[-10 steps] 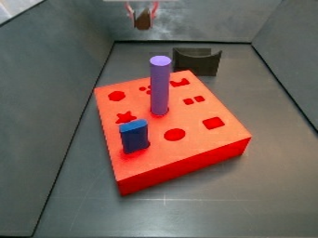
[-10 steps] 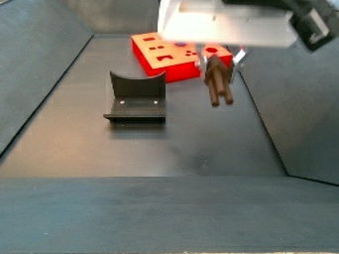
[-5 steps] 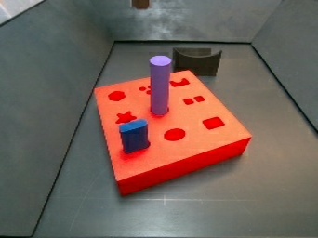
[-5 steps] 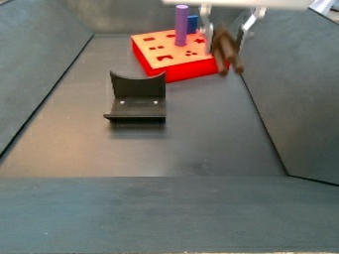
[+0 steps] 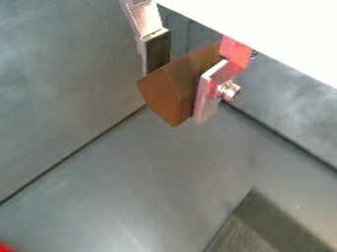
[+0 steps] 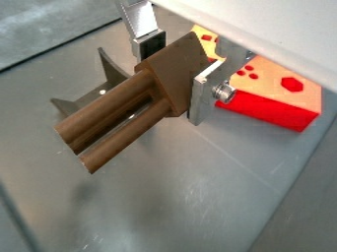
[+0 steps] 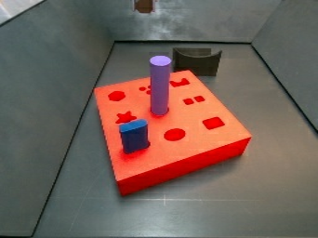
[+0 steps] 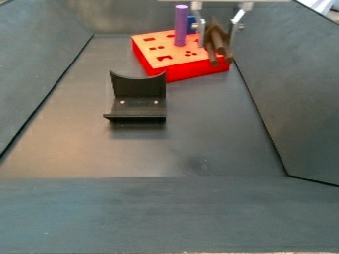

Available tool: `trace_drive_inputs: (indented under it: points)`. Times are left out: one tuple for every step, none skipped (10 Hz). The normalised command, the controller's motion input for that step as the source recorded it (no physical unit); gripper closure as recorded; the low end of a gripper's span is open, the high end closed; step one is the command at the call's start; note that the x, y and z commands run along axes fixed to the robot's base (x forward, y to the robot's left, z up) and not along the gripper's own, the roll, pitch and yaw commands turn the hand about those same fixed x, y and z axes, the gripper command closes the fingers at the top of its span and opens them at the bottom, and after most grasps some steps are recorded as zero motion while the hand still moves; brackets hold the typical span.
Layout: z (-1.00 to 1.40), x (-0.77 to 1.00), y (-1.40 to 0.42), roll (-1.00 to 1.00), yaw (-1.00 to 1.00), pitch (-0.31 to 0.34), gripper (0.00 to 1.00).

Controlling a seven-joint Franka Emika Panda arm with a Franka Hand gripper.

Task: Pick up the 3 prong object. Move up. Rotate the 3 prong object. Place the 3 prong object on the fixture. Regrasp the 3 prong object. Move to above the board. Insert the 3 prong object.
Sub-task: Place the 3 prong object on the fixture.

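Observation:
My gripper (image 5: 179,83) is shut on the 3 prong object (image 5: 171,91), a dark brown piece clamped by its blocky head between the silver fingers (image 5: 211,87). In a wrist view its prongs (image 6: 102,141) stick out sideways from the gripper (image 6: 171,81). In a side view the 3 prong object (image 8: 216,42) hangs high in the air beside the red board (image 8: 162,62), with the gripper (image 8: 219,22) at the frame's top edge. The dark fixture (image 8: 135,96) stands on the floor, apart from the board. Only a brown tip of the 3 prong object (image 7: 144,5) shows in a side view.
On the board (image 7: 187,149) stand a tall purple cylinder (image 7: 159,84) and a blue block (image 7: 134,137), among cut-out holes. The fixture (image 7: 198,59) sits near the back wall. Sloping grey walls enclose the floor on all sides.
The gripper has risen with the 3 prong object, whose prongs are still in a tilted pose. The white arm body has left the side view.

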Motion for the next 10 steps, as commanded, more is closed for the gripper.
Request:
trace_drive_inputs:
  points:
    - [-0.16,1.00,-0.32,-0.15,0.06,0.223,1.00]
    - [-0.14,1.00,-0.27,-0.09,0.04,0.170,1.00]
    - [-0.11,1.00,-0.23,-0.07,0.04,0.151,1.00]
    - [-0.10,1.00,-0.21,-0.06,0.03,0.147,1.00]
    - [-0.07,1.00,-0.15,-0.06,0.03,0.148,1.00]
    - [-0.06,1.00,-0.14,-0.05,0.03,0.150,1.00]
    - [-0.04,1.00,-0.10,-0.05,0.03,0.155,1.00]
    - [-0.03,0.98,-0.07,-0.04,0.03,0.161,1.00]
    - [-0.02,0.87,-0.04,-0.04,0.03,0.154,1.00]
    - [-0.01,0.82,-0.03,-0.04,0.03,0.152,1.00]
